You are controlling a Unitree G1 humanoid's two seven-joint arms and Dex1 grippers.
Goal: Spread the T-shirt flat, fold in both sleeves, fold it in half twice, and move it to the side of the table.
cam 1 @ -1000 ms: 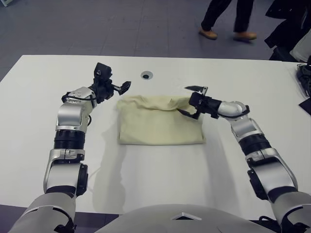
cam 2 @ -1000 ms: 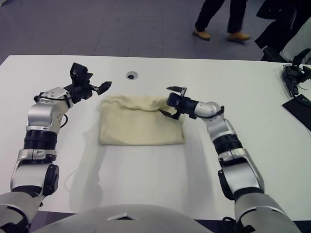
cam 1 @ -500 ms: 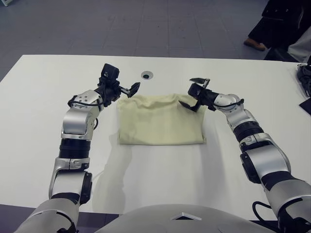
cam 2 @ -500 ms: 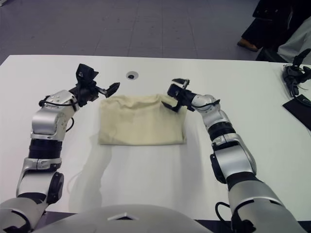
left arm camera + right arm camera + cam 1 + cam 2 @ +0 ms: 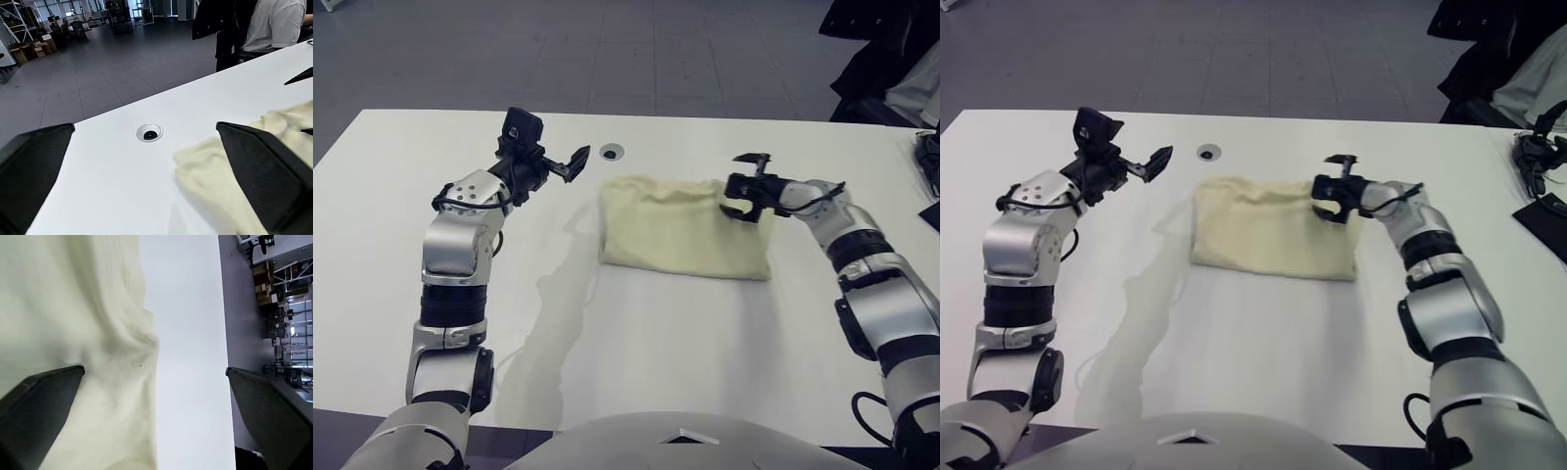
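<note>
Fingers of right gripper spread, straddling far right corner of folded pale-yellow cotton T-shirt, mid-table; left gripper spread, raised clear. Advice: pinch all layers before sliding sideways.

Room on table before T-shirt, cable port behind its left corner, cables at right edge

Bright, even light from overhead falls on the white counter, which stands pale against the dimmer grey floor. A soft-edged shadow runs beside the left arm toward the counter's near edge. Gentle shading marks the T-shirt folds
</note>
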